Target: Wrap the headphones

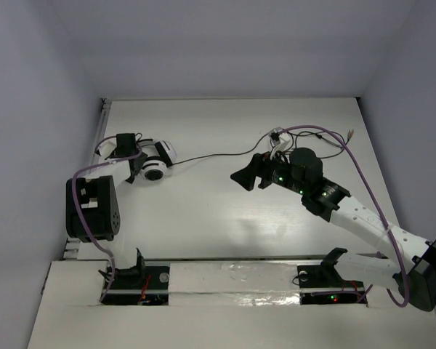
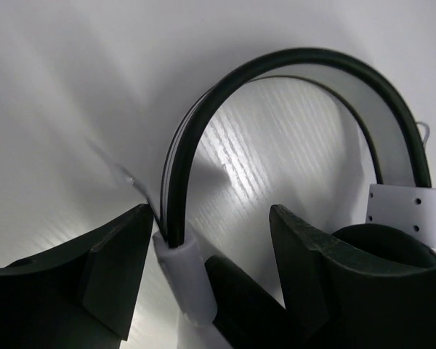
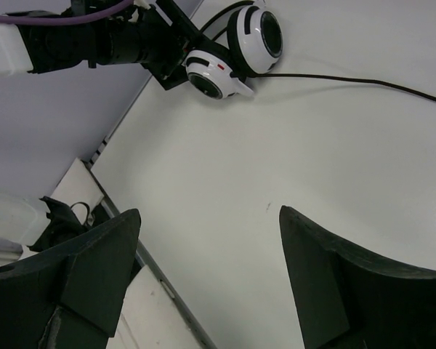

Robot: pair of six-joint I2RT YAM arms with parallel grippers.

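The headphones [image 1: 160, 161] lie at the table's left, white with black-ringed earcups [image 3: 261, 33] and a red mark. Their thin black cable [image 1: 218, 154] trails right across the table [image 1: 203, 218] toward the right arm. My left gripper [image 1: 139, 161] is open astride one end of the headband [image 2: 291, 62]. Its left finger [image 2: 123, 262] touches the white slider [image 2: 185, 280], and a gap separates the right finger [image 2: 312, 269] from it. My right gripper [image 1: 240, 177] hovers open over the table's middle with nothing between its fingers [image 3: 327, 269], pointing toward the headphones [image 3: 232, 47].
A small white piece with loose wires [image 1: 277, 136] lies at the back right, where the cable [image 3: 349, 78] ends. Purple robot cables [image 1: 363, 174] loop beside the right arm. A raised white rail [image 1: 225, 276] runs along the near edge. Walls close the table on three sides.
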